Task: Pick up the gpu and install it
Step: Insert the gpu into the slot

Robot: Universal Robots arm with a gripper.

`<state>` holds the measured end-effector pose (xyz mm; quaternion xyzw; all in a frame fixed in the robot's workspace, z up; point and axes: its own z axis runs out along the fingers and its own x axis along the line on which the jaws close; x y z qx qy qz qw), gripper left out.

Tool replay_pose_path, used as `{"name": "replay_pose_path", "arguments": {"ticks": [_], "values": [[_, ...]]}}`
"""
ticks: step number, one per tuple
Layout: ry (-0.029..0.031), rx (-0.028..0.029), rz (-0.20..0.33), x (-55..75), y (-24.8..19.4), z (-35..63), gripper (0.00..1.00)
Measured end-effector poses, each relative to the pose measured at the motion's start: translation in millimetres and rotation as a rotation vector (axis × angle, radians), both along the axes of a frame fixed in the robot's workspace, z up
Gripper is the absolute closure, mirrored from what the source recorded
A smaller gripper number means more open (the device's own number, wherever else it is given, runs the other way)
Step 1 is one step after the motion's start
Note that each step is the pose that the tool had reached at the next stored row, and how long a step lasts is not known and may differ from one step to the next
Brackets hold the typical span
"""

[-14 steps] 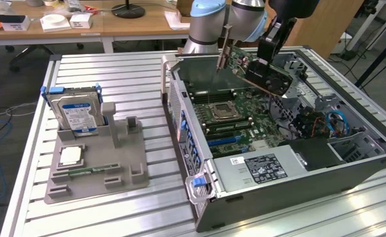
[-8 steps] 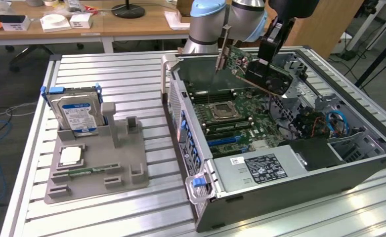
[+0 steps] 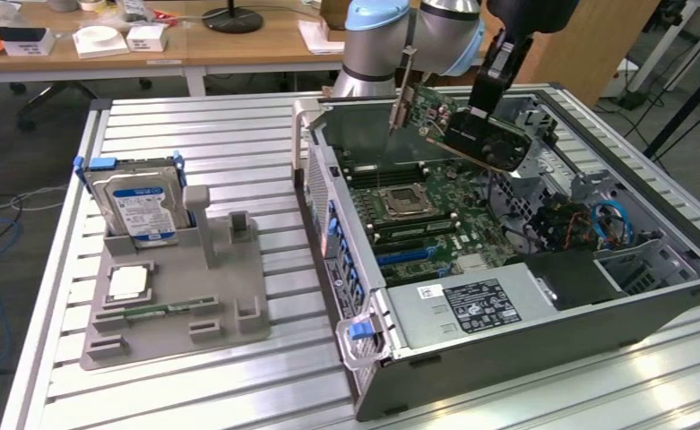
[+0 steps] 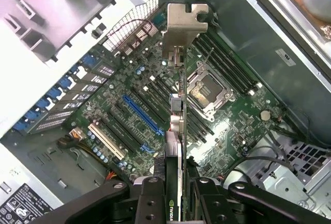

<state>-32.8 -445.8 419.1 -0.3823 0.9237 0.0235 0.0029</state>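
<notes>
i find the gripper (image 3: 470, 115) clenched on the gpu (image 3: 505, 148), holding the card tilted above the motherboard (image 3: 434, 206) inside the open case (image 3: 505, 358).

gpu (image 3: 493, 139): glossy green board, matt black plastic cooler, bare silver metal bracket (image 4: 184, 25), smooth.
pincer (image 4: 176, 190): matt black, hard.
tabletop (image 3: 206, 116): ribbed aluminium, satin sheen.
computer case (image 3: 541, 358): grey sheet metal, dull.
motherboard (image 4: 155, 94): glossy green board.
parts holder (image 3: 224, 313): matt grey plastic.
hard drive (image 3: 144, 208): silver metal, glossy paper label.
background desk (image 3: 254, 40): smooth wood.
</notes>
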Motion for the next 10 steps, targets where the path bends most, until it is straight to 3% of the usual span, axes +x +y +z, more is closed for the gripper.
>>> {"name": "replay_pose_path", "arguments": {"ticks": [10], "values": [[0.0000, 0.0000, 0.062, 0.0, 0.0, 0.0, 0.74]]}}
